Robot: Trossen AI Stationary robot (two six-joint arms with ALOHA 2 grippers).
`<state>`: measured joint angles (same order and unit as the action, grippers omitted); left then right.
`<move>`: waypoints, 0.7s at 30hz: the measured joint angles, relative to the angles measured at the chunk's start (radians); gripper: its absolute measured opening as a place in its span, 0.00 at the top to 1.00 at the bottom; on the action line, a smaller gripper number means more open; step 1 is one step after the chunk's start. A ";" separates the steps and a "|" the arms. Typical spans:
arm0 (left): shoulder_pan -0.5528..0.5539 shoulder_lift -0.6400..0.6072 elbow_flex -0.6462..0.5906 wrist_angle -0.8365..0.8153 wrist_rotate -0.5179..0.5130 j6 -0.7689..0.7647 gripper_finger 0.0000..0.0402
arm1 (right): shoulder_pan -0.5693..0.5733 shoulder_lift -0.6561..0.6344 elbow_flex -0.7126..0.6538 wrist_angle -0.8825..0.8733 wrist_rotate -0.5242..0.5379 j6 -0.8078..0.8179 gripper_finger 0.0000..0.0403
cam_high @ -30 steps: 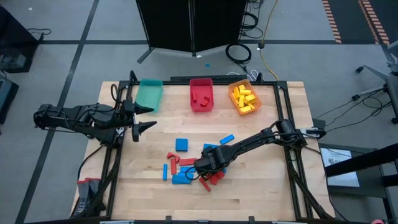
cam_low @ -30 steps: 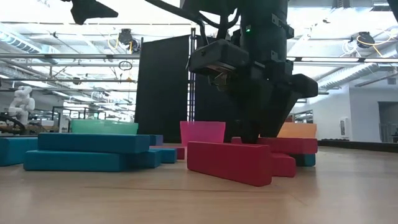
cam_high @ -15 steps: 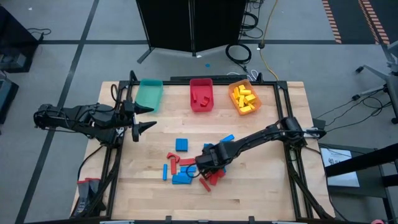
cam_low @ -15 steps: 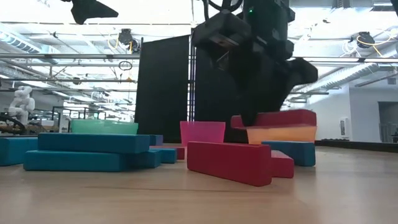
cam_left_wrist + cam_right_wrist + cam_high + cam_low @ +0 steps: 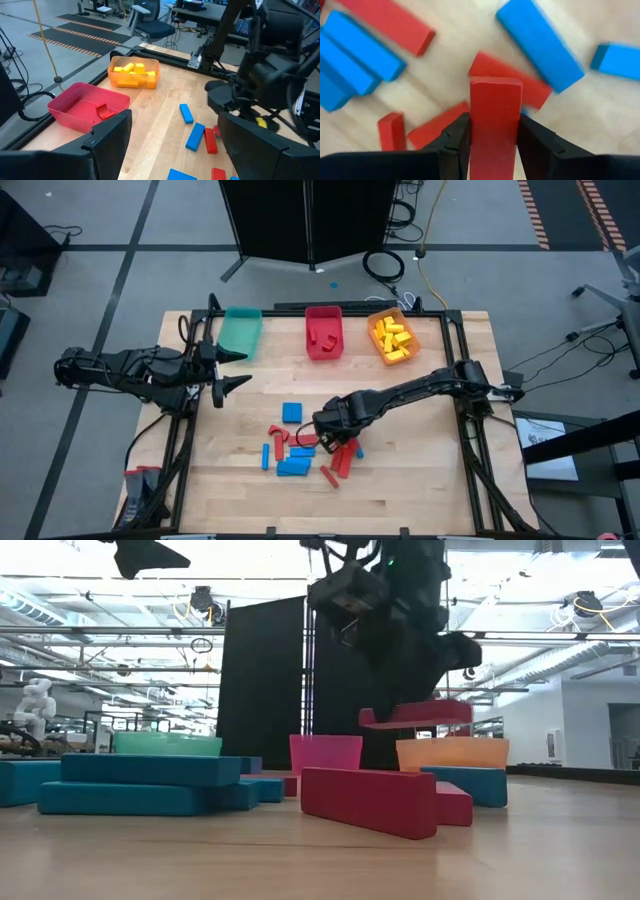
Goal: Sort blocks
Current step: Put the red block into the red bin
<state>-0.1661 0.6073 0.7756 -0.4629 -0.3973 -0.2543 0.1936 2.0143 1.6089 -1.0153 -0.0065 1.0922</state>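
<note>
Right gripper (image 5: 327,423) pinching a red block (image 5: 495,117) clear above the central pile, left gripper (image 5: 232,369) spread, idle at table's (image 5: 440,490) nine o'clock edge

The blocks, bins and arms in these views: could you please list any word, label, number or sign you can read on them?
None can be read in any view.
The blocks, such as the red block in the right end effector, are plain solid colours.
The teal bin, red bin and orange bin show no labels.
The left end effector, waiting by the teal bin, shows no marking.
</note>
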 joint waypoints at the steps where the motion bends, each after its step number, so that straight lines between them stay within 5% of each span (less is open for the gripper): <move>1: 0.000 0.000 0.000 0.000 0.000 0.000 0.25 | -0.011 0.000 0.000 0.000 0.003 -0.015 0.71; 21: 0.000 0.000 0.000 0.001 0.000 -0.003 0.25 | -0.274 0.000 0.000 0.010 0.016 -0.319 0.71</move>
<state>-0.1661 0.6071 0.7755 -0.4622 -0.3973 -0.2569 -0.0807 2.0140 1.6089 -1.0054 0.0091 0.7735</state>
